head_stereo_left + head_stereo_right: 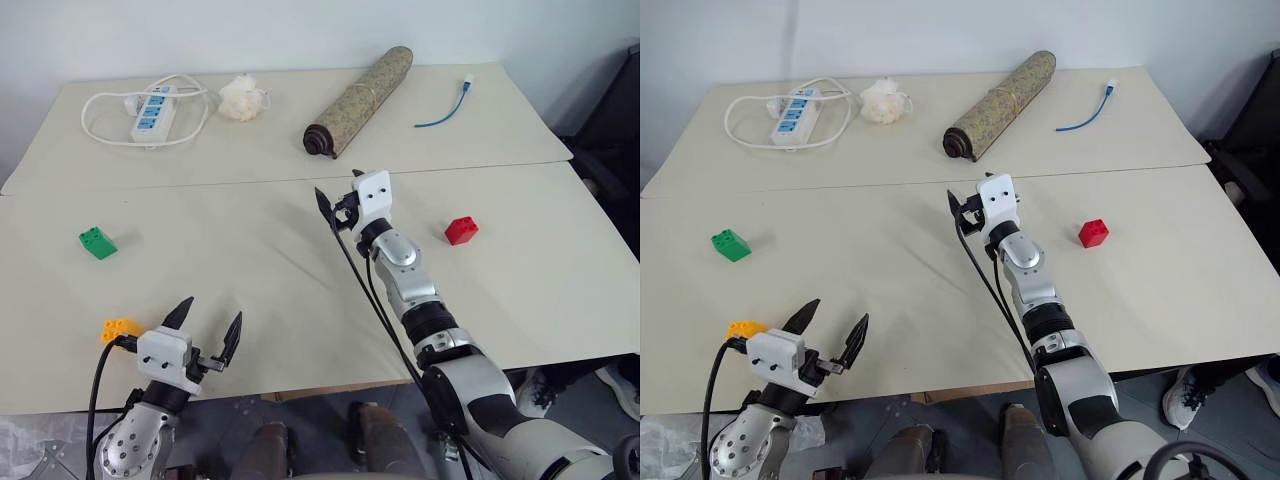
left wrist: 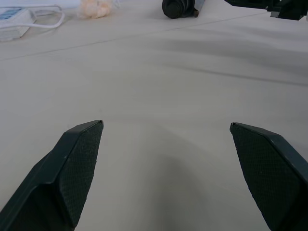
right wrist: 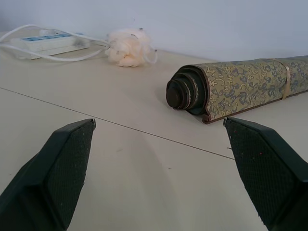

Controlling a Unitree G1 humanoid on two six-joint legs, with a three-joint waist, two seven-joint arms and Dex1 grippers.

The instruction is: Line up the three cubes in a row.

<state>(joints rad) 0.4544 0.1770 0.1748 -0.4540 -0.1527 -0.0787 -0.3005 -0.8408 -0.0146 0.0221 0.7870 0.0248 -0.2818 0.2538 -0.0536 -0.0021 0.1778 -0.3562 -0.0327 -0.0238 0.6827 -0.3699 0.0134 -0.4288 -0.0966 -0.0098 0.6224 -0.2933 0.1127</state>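
Both end effectors gape empty: left end effector (image 1: pixel 208 328) beside the yellow-orange cube (image 1: pixel 119 328), right end effector (image 1: pixel 338 199) well apart from the red cube (image 1: pixel 461 230).

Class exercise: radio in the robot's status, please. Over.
Left gripper and right gripper open, empty. Red cube, green cube, yellow cube scattered, no row. Nothing between them. Over.

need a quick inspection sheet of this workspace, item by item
surface: beige table, seam line across it
job's things: green cube, yellow cube, red cube, far apart, no row
clutter: rolled mat, white fluffy ball
grippers: left hand open, empty, beside yellow cube; right hand open, empty, mid-table
cables: power strip with coiled white cord; blue cable
surroundings: white wall behind
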